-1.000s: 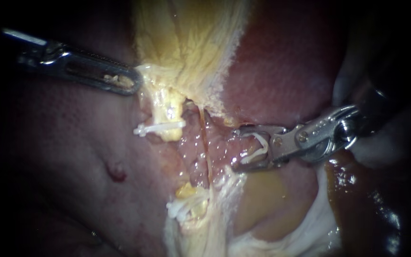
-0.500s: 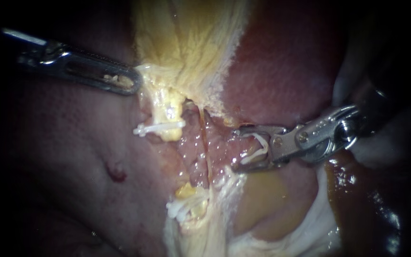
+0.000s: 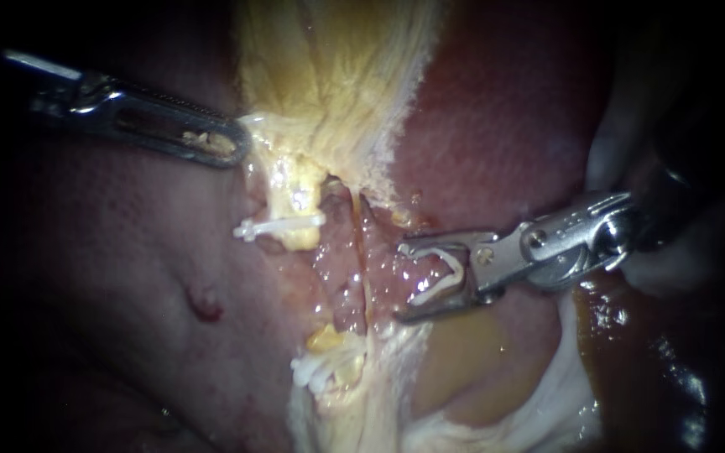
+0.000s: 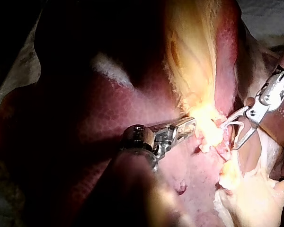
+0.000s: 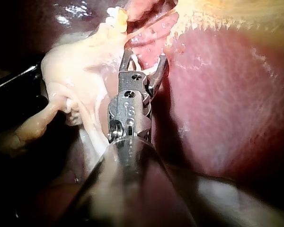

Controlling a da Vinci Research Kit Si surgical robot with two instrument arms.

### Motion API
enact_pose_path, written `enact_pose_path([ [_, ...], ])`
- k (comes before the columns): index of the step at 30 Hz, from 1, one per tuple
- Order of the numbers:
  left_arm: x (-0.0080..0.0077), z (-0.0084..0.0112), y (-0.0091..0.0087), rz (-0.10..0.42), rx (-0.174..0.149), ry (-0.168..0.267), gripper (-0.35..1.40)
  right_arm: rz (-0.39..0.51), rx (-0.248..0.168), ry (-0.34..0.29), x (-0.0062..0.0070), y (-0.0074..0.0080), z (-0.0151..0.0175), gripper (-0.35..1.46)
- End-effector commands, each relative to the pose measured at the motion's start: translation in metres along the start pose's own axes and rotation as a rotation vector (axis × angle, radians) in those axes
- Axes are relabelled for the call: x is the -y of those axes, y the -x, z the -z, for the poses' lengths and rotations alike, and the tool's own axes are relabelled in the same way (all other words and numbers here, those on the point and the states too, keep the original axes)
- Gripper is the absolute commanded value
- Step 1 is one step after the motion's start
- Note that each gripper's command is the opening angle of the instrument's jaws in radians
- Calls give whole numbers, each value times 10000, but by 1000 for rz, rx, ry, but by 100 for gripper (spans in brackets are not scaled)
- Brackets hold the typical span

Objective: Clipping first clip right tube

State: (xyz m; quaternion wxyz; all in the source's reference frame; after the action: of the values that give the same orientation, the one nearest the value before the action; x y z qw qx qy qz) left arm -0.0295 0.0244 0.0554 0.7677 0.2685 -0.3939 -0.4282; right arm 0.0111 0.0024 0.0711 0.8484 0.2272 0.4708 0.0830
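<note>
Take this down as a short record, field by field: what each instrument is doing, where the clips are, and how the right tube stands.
left instrument: jaws shut on yellow tissue, holding it aside
right instrument: jaws stand wide, carrying an open white clip between them
right tube: thin strand just ahead of the right instrument's jaw tips, not yet between them
clips in place: upper clip and a cluster of lower clips, all on tissue to the left of the right tube
liver: dark red, beyond the right instrument
</note>
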Motion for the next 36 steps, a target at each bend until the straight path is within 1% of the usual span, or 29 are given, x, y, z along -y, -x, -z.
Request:
enact_pose_path([
  [1, 0, 0, 0, 0, 0, 0, -35, -9, -8, -4, 0, -2, -2, 50],
  [7, 0, 0, 0, 0, 0, 0, -35, -73, -68, -42, 1, -4, -10, 50],
  [12, 0, 0, 0, 0, 0, 0, -35, -104, -99, -68, 2, -4, -18, 50],
  [17, 0, 0, 0, 0, 0, 0, -35, -168, -162, -120, 2, -4, -25, 50],
  [22, 0, 0, 0, 0, 0, 0, -35, -210, -199, -169, 1, -7, -31, 50],
  [25, 0, 0, 0, 0, 0, 0, -35, -227, -209, -189, 1, -8, -36, 50],
  [29, 0, 0, 0, 0, 0, 0, -35, -262, -241, -228, 2, -7, -42, 50],
  [31, 0, 0, 0, 0, 0, 0, -35, -272, -249, -242, 2, -7, -46, 50],
  [36, 0, 0, 0, 0, 0, 0, -35, -283, -246, -264, 5, -3, -56, 50],
])
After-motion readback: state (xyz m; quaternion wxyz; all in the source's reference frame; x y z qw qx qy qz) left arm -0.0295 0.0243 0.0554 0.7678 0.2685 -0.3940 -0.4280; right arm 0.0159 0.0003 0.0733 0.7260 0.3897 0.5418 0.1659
